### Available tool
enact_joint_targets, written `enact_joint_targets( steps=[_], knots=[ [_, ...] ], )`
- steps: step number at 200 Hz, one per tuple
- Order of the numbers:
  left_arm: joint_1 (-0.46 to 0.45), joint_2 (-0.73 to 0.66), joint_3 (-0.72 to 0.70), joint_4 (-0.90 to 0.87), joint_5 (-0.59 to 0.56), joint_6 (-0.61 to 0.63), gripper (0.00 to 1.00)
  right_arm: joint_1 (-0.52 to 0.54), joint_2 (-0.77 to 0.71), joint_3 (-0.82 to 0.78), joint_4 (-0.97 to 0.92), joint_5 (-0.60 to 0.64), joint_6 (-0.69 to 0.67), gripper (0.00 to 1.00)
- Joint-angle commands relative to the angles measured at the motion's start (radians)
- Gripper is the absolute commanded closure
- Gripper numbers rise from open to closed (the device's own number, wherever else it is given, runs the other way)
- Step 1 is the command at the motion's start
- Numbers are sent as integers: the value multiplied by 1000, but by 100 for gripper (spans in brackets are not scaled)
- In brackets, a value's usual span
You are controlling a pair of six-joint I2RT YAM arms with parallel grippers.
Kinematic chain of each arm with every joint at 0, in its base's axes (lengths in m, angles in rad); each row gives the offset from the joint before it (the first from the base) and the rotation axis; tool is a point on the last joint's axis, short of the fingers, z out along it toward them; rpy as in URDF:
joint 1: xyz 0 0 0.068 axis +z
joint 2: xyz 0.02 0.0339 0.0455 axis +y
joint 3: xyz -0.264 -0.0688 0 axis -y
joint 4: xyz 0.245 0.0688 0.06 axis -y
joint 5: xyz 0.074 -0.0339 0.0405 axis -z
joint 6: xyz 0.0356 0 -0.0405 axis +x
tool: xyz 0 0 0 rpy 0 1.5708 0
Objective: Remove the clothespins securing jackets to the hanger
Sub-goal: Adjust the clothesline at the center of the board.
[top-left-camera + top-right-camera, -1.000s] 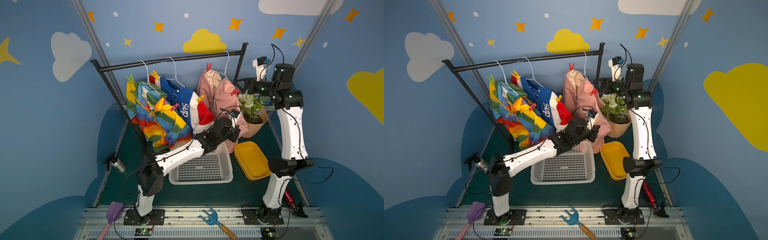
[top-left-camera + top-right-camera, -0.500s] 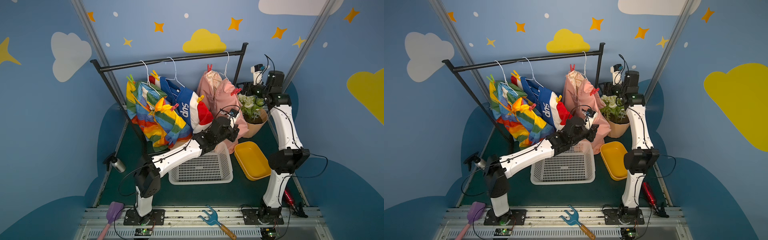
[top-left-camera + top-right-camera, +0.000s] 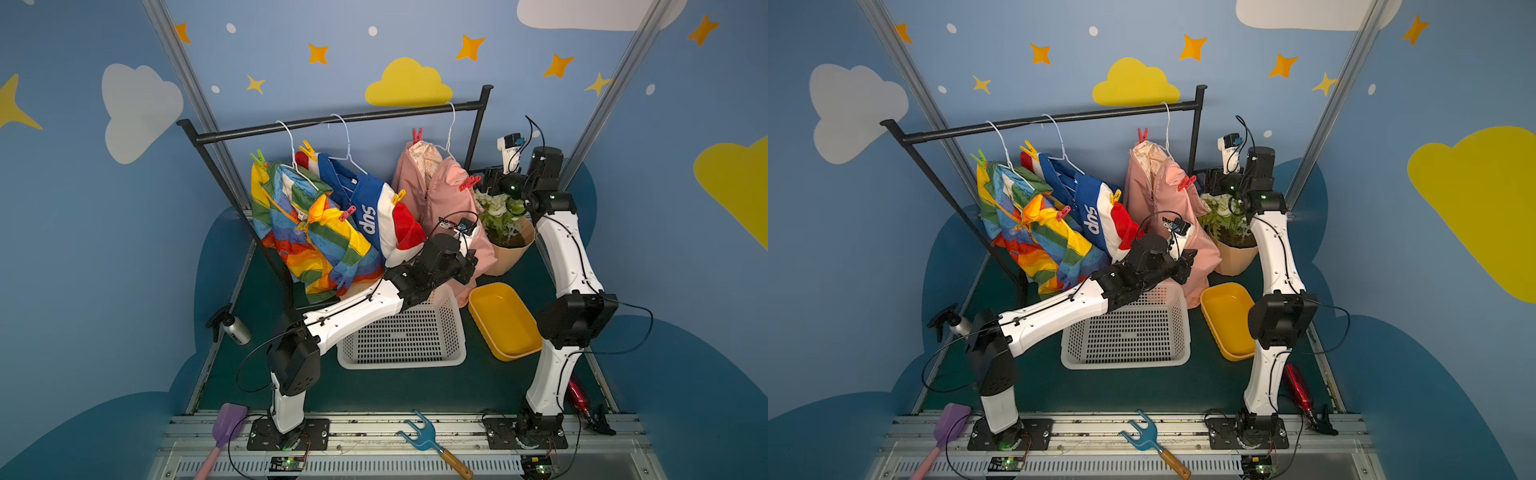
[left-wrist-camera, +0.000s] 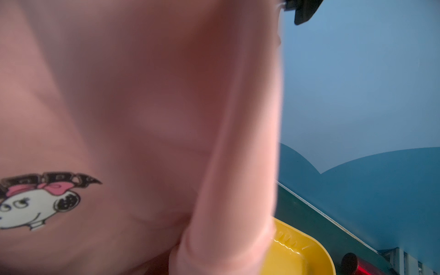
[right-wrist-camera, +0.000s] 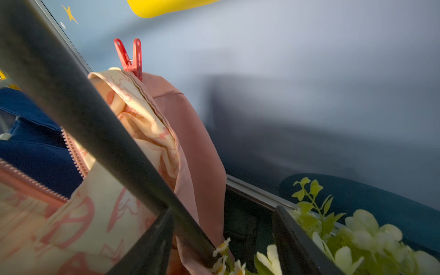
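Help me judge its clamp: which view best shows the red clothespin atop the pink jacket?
The right wrist view: the red clothespin is close and sharp, upright on the edge of the pink jacket. Both top views show it tiny. The left wrist view shows jacket fabric, not the pin.

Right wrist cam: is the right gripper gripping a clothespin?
No: the right gripper stands open, gripping nothing, and the red clothespin is clipped to the pink jacket, apart from it.
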Motion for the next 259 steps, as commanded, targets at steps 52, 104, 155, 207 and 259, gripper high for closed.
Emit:
enact_joint_targets(
  steps=[52,104,155,207,259],
  knots=[
    [5,-50,-24,26,7,-20,94,34,-99,-83,60,-55,-24,37],
    [5,-53,-30,39,18,-28,94,38,-40,-42,70,-22,-10,35],
    [5,-78,-56,58,16,-31,94,43,47,61,62,9,-36,45],
    [6,-100,-79,71,8,-33,93,55,49,86,32,-37,-31,73],
    [9,-122,-92,81,12,-54,93,89,-96,-42,-2,12,-59,96]
  ],
)
